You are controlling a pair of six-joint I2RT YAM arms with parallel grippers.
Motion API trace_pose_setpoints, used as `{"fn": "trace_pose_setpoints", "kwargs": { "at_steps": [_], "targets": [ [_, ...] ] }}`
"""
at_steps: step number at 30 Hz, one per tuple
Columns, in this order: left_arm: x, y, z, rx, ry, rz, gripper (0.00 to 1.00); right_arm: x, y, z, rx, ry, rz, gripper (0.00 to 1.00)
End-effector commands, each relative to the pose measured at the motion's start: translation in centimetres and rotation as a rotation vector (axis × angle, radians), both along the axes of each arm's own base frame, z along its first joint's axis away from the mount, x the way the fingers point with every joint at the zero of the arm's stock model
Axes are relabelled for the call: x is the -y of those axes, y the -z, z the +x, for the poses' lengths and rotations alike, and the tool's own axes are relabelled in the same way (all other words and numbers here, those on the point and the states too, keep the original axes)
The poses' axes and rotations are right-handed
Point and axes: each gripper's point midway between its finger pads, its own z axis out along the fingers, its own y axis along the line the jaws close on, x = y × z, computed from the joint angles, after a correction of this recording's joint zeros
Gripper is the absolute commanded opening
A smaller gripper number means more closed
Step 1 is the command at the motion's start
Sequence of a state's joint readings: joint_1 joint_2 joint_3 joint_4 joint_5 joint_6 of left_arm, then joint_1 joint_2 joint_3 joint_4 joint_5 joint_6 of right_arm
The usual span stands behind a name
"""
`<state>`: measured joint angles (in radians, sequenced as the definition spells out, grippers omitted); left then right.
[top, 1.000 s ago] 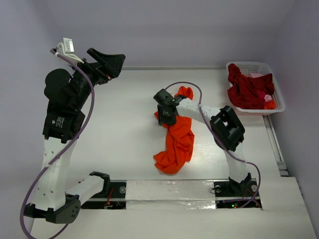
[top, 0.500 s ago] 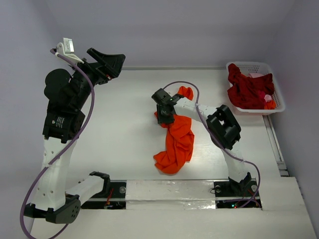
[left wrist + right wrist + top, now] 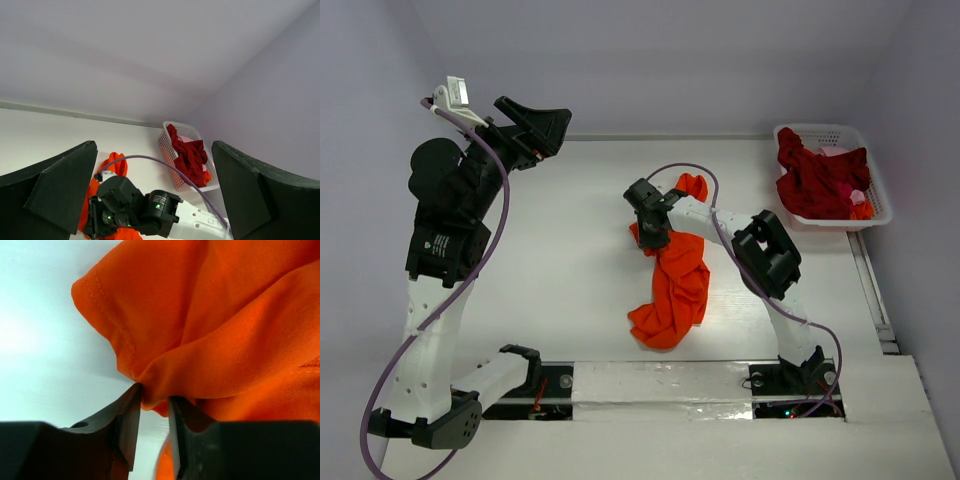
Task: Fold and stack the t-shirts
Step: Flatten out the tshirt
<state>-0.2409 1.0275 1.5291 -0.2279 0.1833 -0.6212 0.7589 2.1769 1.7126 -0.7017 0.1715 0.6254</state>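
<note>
Clerk: Item one, orange t-shirt. Location and condition?

Checker: Crumpled in a long heap mid-table, unfolded. Right gripper: fingers pinching a hemmed fold on the heap's left edge, toward its far end. Left gripper: fingers spread wide, raised at far left, holding nothing.

Clerk: Step in hand?

Checker: Judged as the opening grasp, ahead of spreading; no fold made, no stack begun. Next move calls for lifting the pinched edge and drawing the cloth out flat, probably with the left arm taking a second corner.

Clerk: Other stock?

Checker: Dark red t-shirts, bundled in the white basket at far right, well apart.

Clerk: Markings?

Checker: No brand or print on the cloth; neck tag not in view. Small white label on the left arm, too small to read.
</note>
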Motion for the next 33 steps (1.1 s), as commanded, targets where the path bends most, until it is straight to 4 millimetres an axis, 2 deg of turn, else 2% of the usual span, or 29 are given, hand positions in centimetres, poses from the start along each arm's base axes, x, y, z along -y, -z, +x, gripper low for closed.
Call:
{"fn": "trace_pose_setpoints", "kwargs": {
  "at_steps": [1, 6, 8, 10, 15, 16, 24, 28, 33],
  "targets": [
    [0.0, -2.1, -0.9, 0.079, 0.011, -0.01, 0.99, -0.3, -1.2, 1.1, 0.039, 0.016, 0.007, 0.3],
    [0.1, -1.8, -0.7, 0.074, 0.01, -0.009, 0.99, -0.3, -1.6, 1.1, 0.045, 0.021, 0.013, 0.23],
    [0.0, -1.4, -0.6, 0.066, 0.007, -0.008, 0.99, -0.4, -1.9, 1.2, 0.05, 0.023, 0.019, 0.17],
    [0.1, -1.0, -0.5, 0.06, 0.006, -0.008, 0.99, -0.5, -2.7, 1.3, 0.06, 0.023, 0.029, 0.07],
    [0.1, -0.1, -0.2, 0.045, 0.006, -0.008, 0.99, -0.7, -5.0, 1.6, 0.087, 0.014, 0.046, 0.03],
    [0.1, 0.1, -0.2, 0.04, 0.007, -0.008, 0.99, -0.9, -5.7, 1.9, 0.103, 0.015, 0.052, 0.0],
    [0.1, 0.7, -0.1, 0.029, 0.004, 0.004, 0.99, -1.3, -8.5, 2.7, 0.139, 0.011, 0.066, 0.0],
    [-0.1, 1.9, -0.1, 0.012, -0.008, 0.014, 0.99, -1.0, -10.4, 3.4, 0.166, 0.019, 0.082, 0.0],
    [-0.9, 6.9, 0.7, -0.089, -0.059, 0.04, 0.99, 1.4, -12.9, 6.0, 0.212, 0.069, 0.094, 0.0]
  ]
}}
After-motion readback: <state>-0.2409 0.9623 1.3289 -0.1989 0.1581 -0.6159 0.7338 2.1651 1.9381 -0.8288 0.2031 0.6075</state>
